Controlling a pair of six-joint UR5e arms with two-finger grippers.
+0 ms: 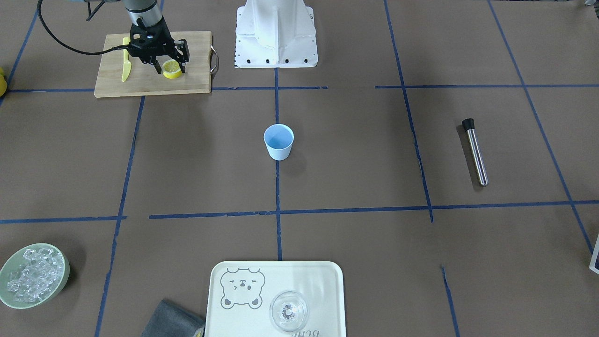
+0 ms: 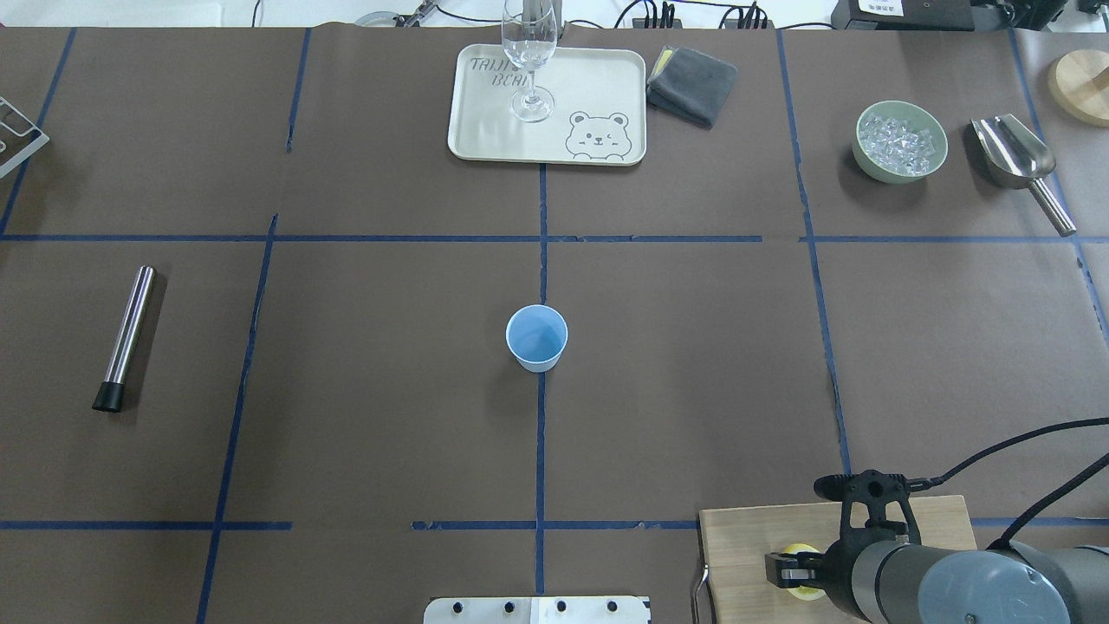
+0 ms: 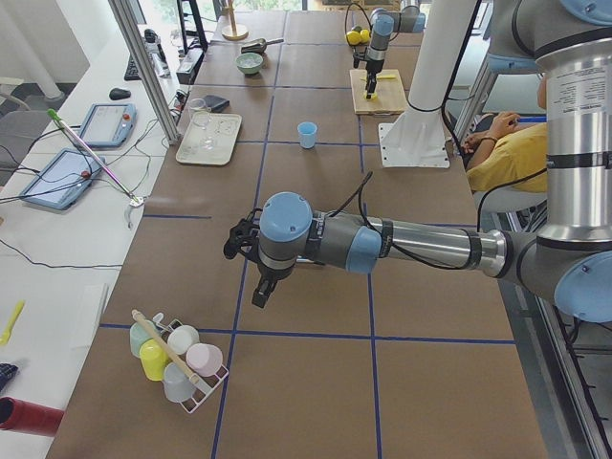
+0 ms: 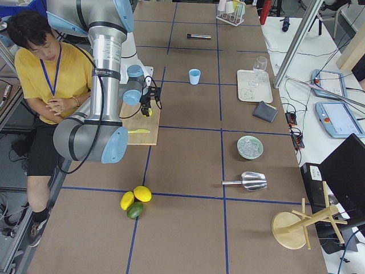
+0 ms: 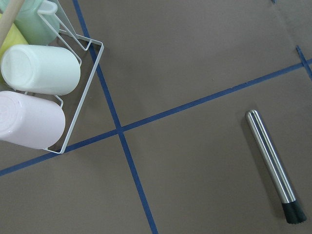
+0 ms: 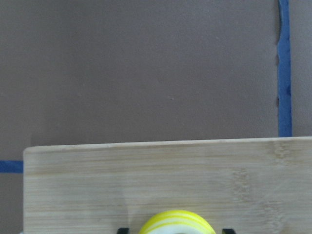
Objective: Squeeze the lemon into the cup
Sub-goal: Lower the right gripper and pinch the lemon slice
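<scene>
Lemon (image 1: 172, 69) on board (image 1: 154, 86); blue cup (image 1: 279, 142) upright.

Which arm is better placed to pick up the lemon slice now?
Right. The right gripper is down at the cutting board, straddling the lemon; the left gripper hangs far off near the cup rack.

Reference point: the cup (image 2: 537, 338), standing on the table's centre line.

- **Robot's side of the cup, to the robot's right:** the cutting board (image 2: 736, 555). It bears the lemon (image 1: 172, 69) and, further right, the knife (image 1: 125, 60). The right gripper (image 1: 171, 70) straddles the lemon, one finger on either side.
- **Far side of the cup:** the tray (image 2: 485, 130), carrying the glass (image 2: 529, 61). The cloth (image 2: 691, 84) lies just right of the tray. Further right are the bowl of ice (image 2: 900, 141), then the scoop (image 2: 1018, 160).
- **Well to the robot's left of the cup:** the metal rod (image 2: 126, 336).
</scene>
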